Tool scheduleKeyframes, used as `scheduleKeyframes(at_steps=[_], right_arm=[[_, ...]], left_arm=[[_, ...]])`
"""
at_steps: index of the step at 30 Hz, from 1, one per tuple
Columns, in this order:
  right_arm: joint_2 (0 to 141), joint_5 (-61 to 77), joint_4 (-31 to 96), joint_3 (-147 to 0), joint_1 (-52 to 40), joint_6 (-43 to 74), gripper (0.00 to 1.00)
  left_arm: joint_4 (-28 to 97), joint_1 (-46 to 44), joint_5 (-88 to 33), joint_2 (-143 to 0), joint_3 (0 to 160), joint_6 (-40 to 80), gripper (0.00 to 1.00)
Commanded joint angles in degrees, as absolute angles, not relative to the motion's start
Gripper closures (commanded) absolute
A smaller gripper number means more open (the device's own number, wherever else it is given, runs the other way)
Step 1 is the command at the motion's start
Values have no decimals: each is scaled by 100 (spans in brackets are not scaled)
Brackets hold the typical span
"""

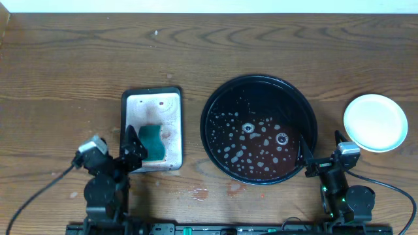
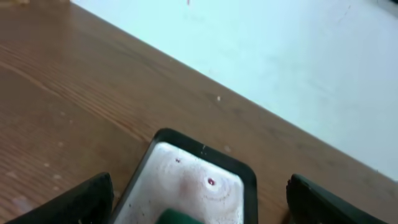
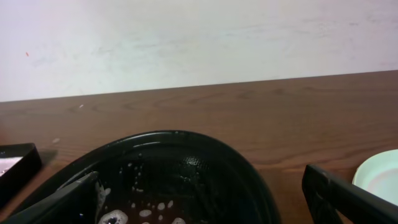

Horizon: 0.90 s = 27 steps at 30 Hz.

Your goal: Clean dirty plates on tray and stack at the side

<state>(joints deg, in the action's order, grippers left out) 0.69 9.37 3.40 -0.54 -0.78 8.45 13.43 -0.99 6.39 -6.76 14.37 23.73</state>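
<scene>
**tk_arms:** So both are just idling? The left end effector (image 2: 199, 186) has its fingers spread wide with nothing pinched. The right end effector (image 3: 202, 177) looks the same, wide open and empty.

**benchrat:** Yep, that's how I read it too. Biggest thing first: the desk (image 1: 65, 65) is mostly bare wood. The big round black tray (image 1: 261, 88) in the middle has no plates in it at all. There's just red sauce (image 1: 271, 164) pooled toward the near side and whitish foam spots (image 1: 232, 153). My guess is that's why the right one hangs at the tray's near-right rim holding nothing: there's nothing in there to lift.

**tk_arms:** And the small rectangular tray (image 1: 153, 108)?

**benchrat:** Parking spot for the wet stuff, I'd say, so it doesn't drip on the wood. It sits left of the round tray, apart from it. The plates (image 1: 375, 122) are out on the desk to the right of the round tray, clear of its rim. The top one looks clean and white from above, but I can't tell how many sit under it.

**tk_arms:** Sponge?

**benchrat:** The green sponge (image 1: 152, 140) lies at the near end of the small tray, well below the open left fingers. Looks to me like the job's basically finished.
</scene>
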Motion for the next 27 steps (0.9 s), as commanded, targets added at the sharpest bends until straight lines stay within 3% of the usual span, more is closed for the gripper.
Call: scheduleKeyframes(at_steps=[1, 9, 27], right_arm=[[38, 926, 344, -32, -150, 784, 1], [38, 923, 342, -32, -150, 784, 1], [38, 923, 344, -32, -150, 784, 1]], left_arm=[[1282, 8, 692, -89, 1076, 2316, 11], [196, 25, 650, -8, -1, 2453, 11], [353, 21, 650, -23, 23, 2467, 11]])
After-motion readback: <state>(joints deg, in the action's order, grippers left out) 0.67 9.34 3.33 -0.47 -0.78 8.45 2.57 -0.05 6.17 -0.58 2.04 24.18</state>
